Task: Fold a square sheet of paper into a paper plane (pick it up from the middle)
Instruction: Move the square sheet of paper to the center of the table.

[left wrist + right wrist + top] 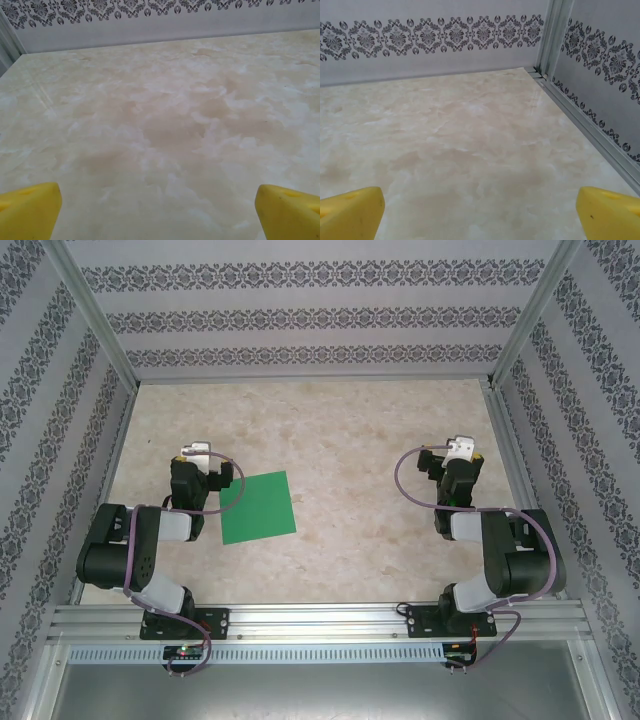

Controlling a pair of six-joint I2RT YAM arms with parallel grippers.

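Note:
A flat bright green square sheet of paper lies on the marble tabletop, left of centre. My left gripper sits just to its left, apart from the sheet. In the left wrist view the left gripper is open, yellow fingertips wide apart over bare table. My right gripper rests far to the right of the paper. The right wrist view has the right gripper open too, its fingertips spread with nothing between them.
Patterned walls and aluminium frame posts enclose the table on three sides. A metal rail runs along the right edge. Both arm bases are bolted to the front rail. Bare marble stretches between the arms.

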